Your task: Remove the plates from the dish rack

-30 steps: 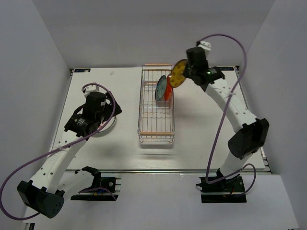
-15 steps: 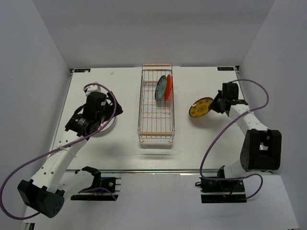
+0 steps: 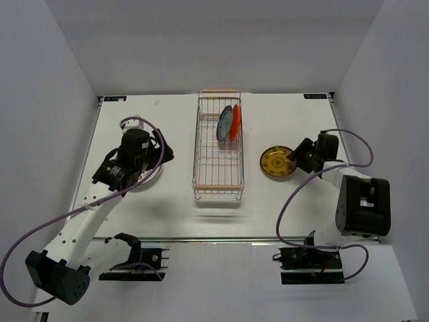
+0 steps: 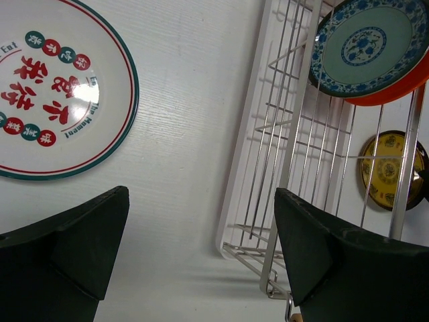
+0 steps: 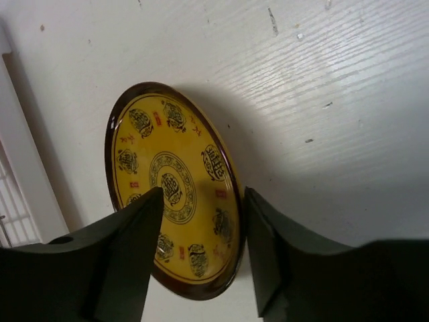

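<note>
**Item:** mustard-yellow plate [image 5: 174,181]. Laid on desk [image 3: 167,215] right of dish rack [image 3: 196,144], near rim loose between fingers of right gripper [image 5: 203,194]. Fingers parted astride rim; no pinch.

**Left gripper** [image 4: 201,194]: spread wide, empty, held beside white plate with red marks [image 4: 47,87].

**Leaning in rack:** grey-teal plate [image 4: 365,47], orange-red plate [image 4: 395,90].

**Hazards** — plate dragged or flipped if retreat is made with finger under rim; rack wire snagged by left gripper on reach-in.
</note>
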`<state>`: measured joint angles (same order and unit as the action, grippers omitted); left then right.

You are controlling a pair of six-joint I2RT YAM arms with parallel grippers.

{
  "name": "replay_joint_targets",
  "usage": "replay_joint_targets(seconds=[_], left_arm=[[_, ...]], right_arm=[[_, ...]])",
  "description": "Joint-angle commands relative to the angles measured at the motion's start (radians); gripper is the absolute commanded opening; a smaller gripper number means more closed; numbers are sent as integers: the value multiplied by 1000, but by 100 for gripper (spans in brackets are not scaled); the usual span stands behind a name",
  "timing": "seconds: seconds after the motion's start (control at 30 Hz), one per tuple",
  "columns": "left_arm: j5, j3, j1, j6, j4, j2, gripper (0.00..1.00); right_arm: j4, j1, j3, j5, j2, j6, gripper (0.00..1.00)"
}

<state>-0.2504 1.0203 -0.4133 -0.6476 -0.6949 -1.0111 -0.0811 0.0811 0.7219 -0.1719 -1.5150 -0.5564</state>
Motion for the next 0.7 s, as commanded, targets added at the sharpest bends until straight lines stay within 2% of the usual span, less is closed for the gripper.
replay_joint_targets(seconds=[0.0,0.2,0.27,0.43,0.53,0.57,0.67], left_arm=[[3,1,5,8,20,6,98],[-3,-14,5,2,18,16,98],[-7,-15,5,2,12,17,98],[-6,-8,5,5,1,22,98],[13,-5,5,8,3,29,98],[13,-2,5,6,0,29,98],[-9,11,5,6,-15,31,98]], right_arm=[[-34,19,-3,14,30,41,59],[110,20,45,101,90,98,77],[158,17,77,118,102,111,89],[332,-23,269,143,125,133,89],[411,-119,431,205,108,164,89],[421,-198,473,218,89,189,89],[469,-283,640,275,20,203,89]])
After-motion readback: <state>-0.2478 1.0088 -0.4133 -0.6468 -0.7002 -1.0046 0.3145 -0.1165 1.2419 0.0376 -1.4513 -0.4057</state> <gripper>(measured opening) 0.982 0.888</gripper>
